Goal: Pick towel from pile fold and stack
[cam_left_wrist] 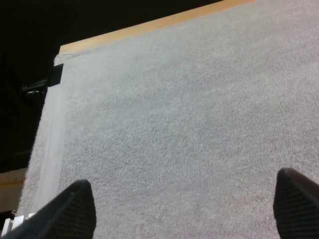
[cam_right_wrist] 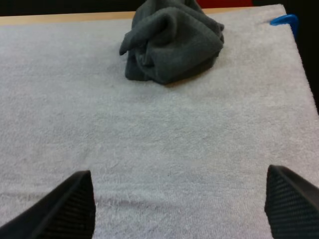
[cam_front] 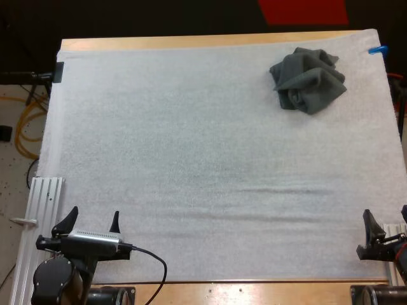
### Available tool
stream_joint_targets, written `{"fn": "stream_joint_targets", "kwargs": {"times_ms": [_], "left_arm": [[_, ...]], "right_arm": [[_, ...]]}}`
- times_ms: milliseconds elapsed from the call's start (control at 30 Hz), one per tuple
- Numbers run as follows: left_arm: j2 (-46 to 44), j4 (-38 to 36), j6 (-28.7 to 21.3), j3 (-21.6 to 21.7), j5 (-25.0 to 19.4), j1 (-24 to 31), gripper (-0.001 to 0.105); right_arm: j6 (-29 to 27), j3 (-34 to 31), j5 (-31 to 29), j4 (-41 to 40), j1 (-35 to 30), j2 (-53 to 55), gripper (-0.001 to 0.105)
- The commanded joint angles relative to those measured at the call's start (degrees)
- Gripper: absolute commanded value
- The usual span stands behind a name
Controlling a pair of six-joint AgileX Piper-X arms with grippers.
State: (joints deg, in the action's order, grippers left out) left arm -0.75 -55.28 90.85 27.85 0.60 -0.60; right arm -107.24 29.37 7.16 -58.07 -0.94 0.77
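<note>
A crumpled dark grey-green towel (cam_front: 308, 79) lies in a heap at the far right of the white mat (cam_front: 191, 159). My left gripper (cam_front: 91, 219) hovers open at the mat's near left corner, far from the towel, with nothing between its fingers (cam_left_wrist: 70, 209). At the near right edge my right gripper (cam_front: 386, 219) is open too. From the right wrist the towel (cam_right_wrist: 169, 42) sits well ahead of the gripper (cam_right_wrist: 179, 206), slightly left of its centre line, close to the mat's far edge.
The bare wooden table edge (cam_front: 210, 41) runs along the far side of the mat. A metal rail (cam_front: 41, 216) lies beside the mat's near left edge. A small black clamp (cam_front: 58, 71) sits at the mat's far left corner.
</note>
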Motion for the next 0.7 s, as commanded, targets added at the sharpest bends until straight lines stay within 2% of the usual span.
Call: {"fn": "stream_joint_targets", "kwargs": {"times_ms": [0, 67, 267, 467, 667], "left_arm": [[-7.48, 1.03, 0.29, 0.01, 0.17, 0.14, 0.071], [-6.30, 1.31, 0.29, 0.74, 1.13, 0.14, 0.071], [2.64, 1.72, 0.29, 8.16, 10.49, 0.14, 0.071], [14.95, 4.74, 0.29, 17.06, 18.04, -3.20, 0.071], [25.54, 6.81, 0.17, 22.49, 18.54, -11.76, 0.071]], "right_arm": [[0.32, 0.16, -0.75, 0.46, 0.04, 1.33, 0.069], [1.41, 0.69, -0.93, 0.46, 0.04, 0.38, 0.069], [3.80, 4.60, 0.01, 0.46, 0.04, -5.33, 0.069], [3.80, 11.81, 7.22, 0.46, 0.04, -14.11, 0.069], [3.80, 17.57, 15.71, 2.02, 0.04, -23.90, 0.069]]}}
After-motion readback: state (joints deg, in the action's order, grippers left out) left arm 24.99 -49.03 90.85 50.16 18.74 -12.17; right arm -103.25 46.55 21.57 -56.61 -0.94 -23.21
